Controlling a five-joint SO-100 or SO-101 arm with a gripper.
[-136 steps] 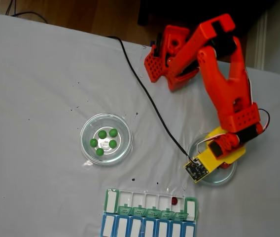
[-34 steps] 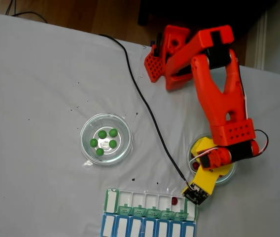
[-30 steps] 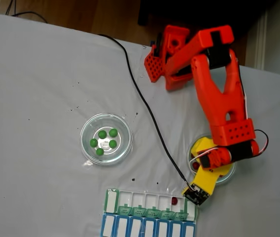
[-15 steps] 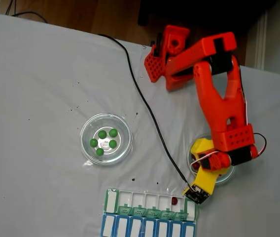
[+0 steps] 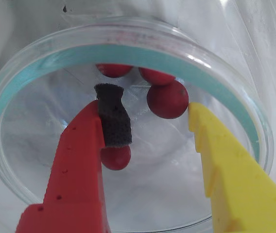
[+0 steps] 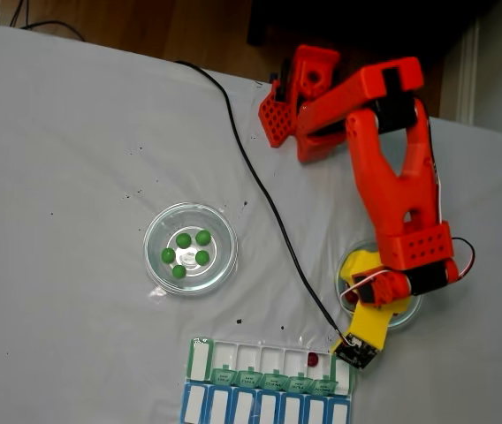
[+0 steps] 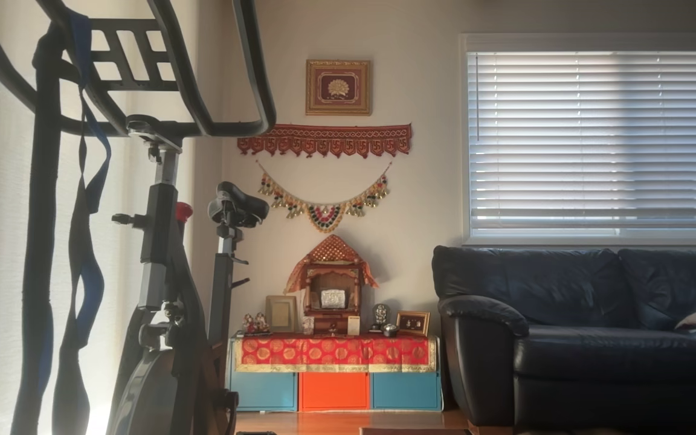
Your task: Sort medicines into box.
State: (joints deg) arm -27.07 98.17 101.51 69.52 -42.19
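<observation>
Inside the clear dish (image 5: 211, 92) at the right of the tabletop (image 6: 74, 159), the claw (image 5: 150, 109) stands open, red finger and yellow finger apart, four dark red pills (image 5: 167, 99) around them, none gripped. In the fixed view the green pill box (image 6: 269, 366) lies at the near edge holding one red pill (image 6: 312, 359); five green pills (image 6: 185, 241) sit in the left dish (image 6: 224, 231)

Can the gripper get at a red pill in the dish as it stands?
Probably yes. The gripper is open inside the clear dish, and one red pill lies between the fingers with nothing covering it.
</observation>
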